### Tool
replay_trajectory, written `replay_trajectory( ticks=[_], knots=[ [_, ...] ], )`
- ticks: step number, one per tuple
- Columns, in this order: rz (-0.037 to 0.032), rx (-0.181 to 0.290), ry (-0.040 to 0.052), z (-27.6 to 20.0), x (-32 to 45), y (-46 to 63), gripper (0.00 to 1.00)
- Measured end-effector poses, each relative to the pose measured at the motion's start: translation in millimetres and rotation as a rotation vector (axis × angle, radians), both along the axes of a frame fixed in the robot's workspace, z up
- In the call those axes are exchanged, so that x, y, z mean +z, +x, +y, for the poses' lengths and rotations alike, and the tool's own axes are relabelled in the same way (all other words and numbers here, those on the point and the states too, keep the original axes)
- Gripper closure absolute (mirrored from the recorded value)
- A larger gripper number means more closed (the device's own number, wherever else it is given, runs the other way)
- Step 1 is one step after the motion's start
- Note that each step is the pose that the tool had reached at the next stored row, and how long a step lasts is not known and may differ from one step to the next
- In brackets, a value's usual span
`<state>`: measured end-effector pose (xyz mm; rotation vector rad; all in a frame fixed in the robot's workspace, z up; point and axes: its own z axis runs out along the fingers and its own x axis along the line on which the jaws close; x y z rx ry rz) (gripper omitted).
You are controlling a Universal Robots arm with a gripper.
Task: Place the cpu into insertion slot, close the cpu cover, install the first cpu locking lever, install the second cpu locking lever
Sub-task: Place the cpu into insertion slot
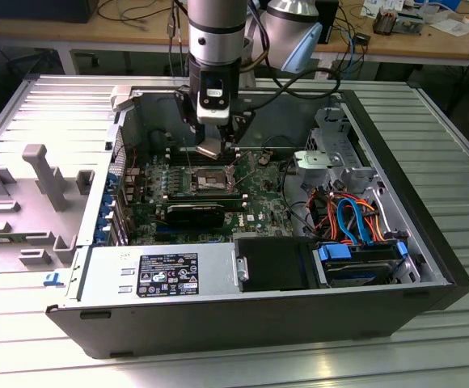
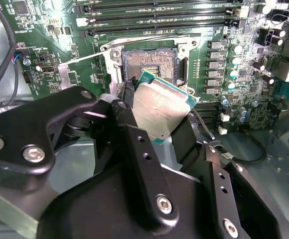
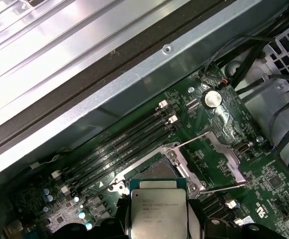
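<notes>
My gripper point(image 1: 216, 148) hangs inside the open computer case and is shut on the cpu point(image 1: 209, 150), a flat square chip with a silvery top. In the second wrist view the cpu point(image 2: 162, 107) sits tilted between two black fingers point(image 2: 129, 122), just short of the insertion slot point(image 2: 152, 62), whose dark centre is bare. In the first wrist view the cpu point(image 3: 157, 209) is held close above the insertion slot point(image 3: 149, 172). The cpu cover point(image 3: 212, 158), a thin metal frame with a square window, stands swung open beside the slot.
Long black memory slots point(image 3: 119, 144) run beside the socket. A black block point(image 1: 194, 214) lies on the green board in front of the socket. A power supply point(image 1: 162, 275) and a drive bay with blue and orange cables point(image 1: 352, 222) fill the case's front. The case wall point(image 3: 134, 84) is close.
</notes>
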<state>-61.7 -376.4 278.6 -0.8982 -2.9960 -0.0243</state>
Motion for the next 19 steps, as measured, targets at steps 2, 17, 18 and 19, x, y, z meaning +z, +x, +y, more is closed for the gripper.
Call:
replay_trajectory(
  ticks=[2,17,18,19],
  knots=[
    [0.0,-0.01,0.0,0.0,-0.2,0.0,0.45],
    [0.0,-0.06,-0.0001,0.0,-1.1,0.0,0.45],
    [0.0,-0.064,-0.0001,0.0,-1.2,0.0,0.45],
    [0.0,-0.067,0.0,0.0,-1.2,0.0,0.45]
  ],
)
